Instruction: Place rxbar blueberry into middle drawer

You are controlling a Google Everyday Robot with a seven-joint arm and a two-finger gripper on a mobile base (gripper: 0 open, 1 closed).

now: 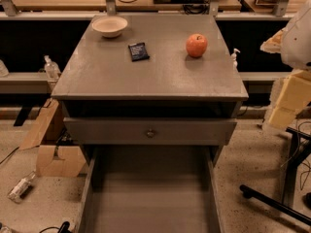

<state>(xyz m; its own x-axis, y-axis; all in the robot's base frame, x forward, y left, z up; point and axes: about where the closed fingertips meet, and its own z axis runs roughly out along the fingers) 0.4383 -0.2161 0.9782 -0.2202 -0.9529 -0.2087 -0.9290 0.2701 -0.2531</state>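
Observation:
The rxbar blueberry (pixel 138 51), a small dark navy packet, lies flat on the grey cabinet top (pixel 146 76), towards the back and left of centre. The middle drawer (pixel 150 198) is pulled out wide at the bottom of the view, and its plain grey floor is bare. Above it is a shut grey drawer front with a small round knob (pixel 150 132). My gripper is partly in view. Only a white and yellow part of it shows at the right edge, well clear of the packet.
A red apple (pixel 196 45) sits on the top at the back right, and a pale bowl (pixel 110 26) at the back left. A cardboard box (pixel 53 152) and a bottle (pixel 19 187) lie on the floor at the left. Black stand legs (pixel 279 203) cross the floor at the right.

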